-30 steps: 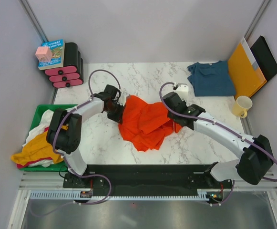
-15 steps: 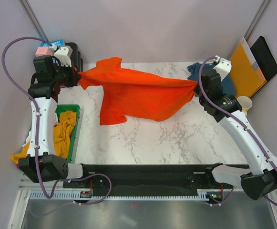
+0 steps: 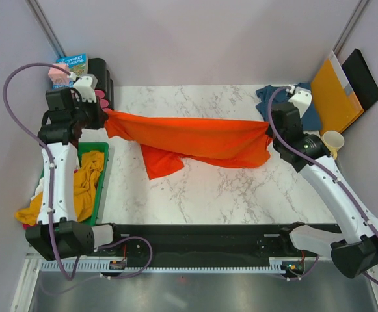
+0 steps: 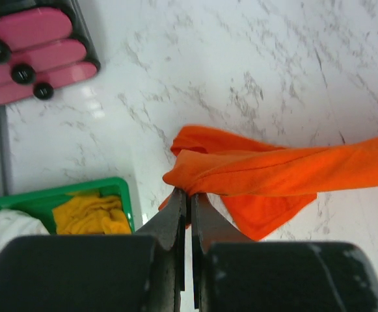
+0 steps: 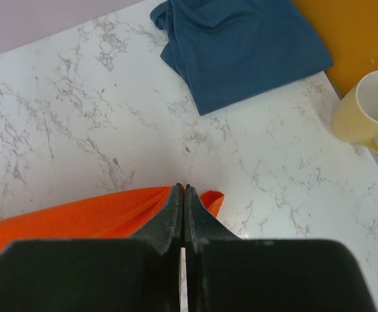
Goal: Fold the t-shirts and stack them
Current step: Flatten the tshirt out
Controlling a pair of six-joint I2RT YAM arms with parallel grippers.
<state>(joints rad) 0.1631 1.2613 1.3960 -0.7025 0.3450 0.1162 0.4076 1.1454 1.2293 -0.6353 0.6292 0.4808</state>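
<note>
Holding bright orange-red cotton t-shirt (image 3: 202, 138) stretched above white marble bench (image 3: 228, 192), long axis running left-right; pinching left end in closed left hand (image 4: 189, 194), right end in closed right hand (image 5: 183, 192); slack drooping nearer left.

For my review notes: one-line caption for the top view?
Left gripper and right gripper hold the orange t-shirt stretched over the table; blue t-shirt lies far right.

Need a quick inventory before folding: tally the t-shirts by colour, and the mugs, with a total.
Orange-red cotton t-shirt: 1
Dark teal-blue cotton t-shirt: 1
Pale yellow ceramic mug: 1
Total outside the green bin: 3
</note>
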